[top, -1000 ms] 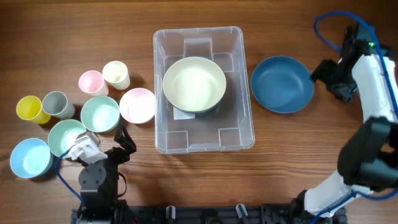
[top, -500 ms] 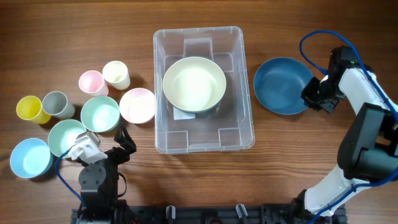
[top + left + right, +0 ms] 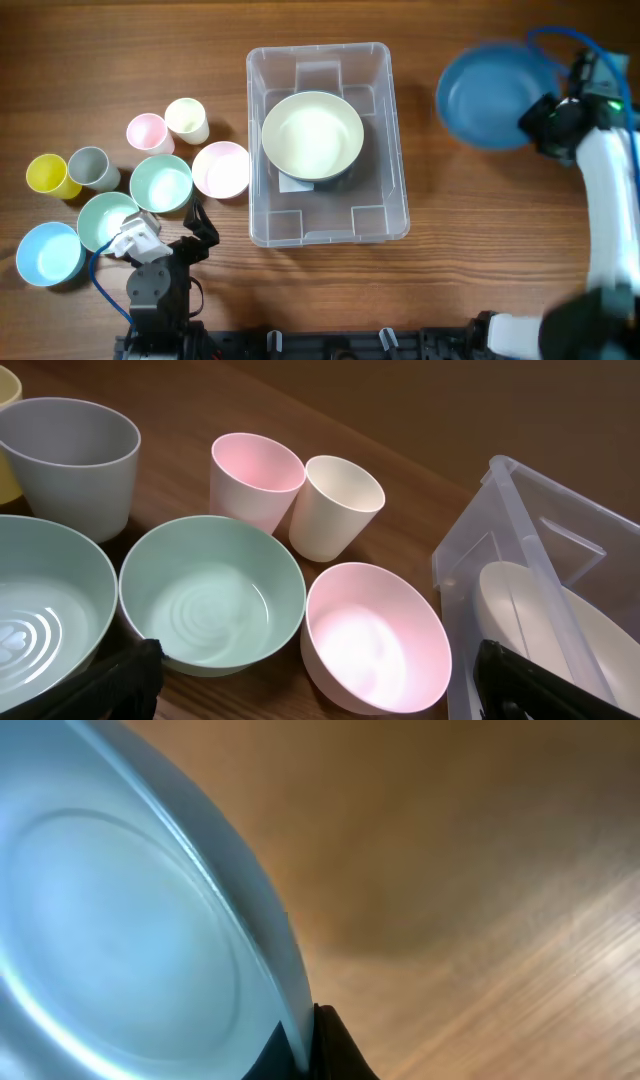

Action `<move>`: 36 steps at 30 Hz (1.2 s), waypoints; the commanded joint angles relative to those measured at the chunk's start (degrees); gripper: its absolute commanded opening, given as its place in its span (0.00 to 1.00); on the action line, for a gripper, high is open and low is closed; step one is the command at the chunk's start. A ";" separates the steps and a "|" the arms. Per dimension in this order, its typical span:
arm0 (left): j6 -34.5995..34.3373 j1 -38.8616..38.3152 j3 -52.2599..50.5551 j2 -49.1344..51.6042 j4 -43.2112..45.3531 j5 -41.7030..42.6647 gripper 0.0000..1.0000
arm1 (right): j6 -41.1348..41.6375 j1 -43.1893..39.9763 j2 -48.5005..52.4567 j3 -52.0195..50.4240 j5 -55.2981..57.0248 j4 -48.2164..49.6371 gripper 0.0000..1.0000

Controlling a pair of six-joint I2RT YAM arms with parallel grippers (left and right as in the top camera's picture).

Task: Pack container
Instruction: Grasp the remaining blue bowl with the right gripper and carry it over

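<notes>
The clear rectangular container (image 3: 385, 120) stands mid-table with a cream bowl (image 3: 312, 135) inside it. To its right a dark blue bowl (image 3: 495, 95) hangs blurred above the table, my right gripper (image 3: 545, 118) shut on its rim. In the right wrist view the blue bowl (image 3: 110, 920) fills the left half and both black fingers (image 3: 328, 1045) pinch its edge. My left gripper (image 3: 165, 235) rests open at the front left. Its wrist view faces a pink bowl (image 3: 375, 640), a mint bowl (image 3: 212, 605) and the container's corner (image 3: 500, 550).
Left of the container stand a pink bowl (image 3: 220, 169), two mint bowls (image 3: 160, 183), a light blue bowl (image 3: 48, 254), and pink (image 3: 147, 131), cream (image 3: 186, 119), grey (image 3: 89, 167) and yellow (image 3: 46, 175) cups. Bare wood lies right of the container.
My right gripper came in to the blue bowl's right rim, shut on it and lifted it up and to the right off the table. The left arm stayed still.
</notes>
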 commanded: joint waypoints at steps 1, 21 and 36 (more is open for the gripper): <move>0.96 0.46 -0.31 0.00 0.20 0.48 1.00 | 1.22 5.79 -11.02 2.89 -4.39 0.59 0.04; 0.96 0.46 -0.31 0.00 0.20 0.48 1.00 | -6.16 39.63 15.65 2.82 -6.97 12.02 0.42; 0.96 0.46 -0.31 0.00 0.20 0.48 1.00 | -0.55 34.99 0.96 2.89 9.40 6.19 0.67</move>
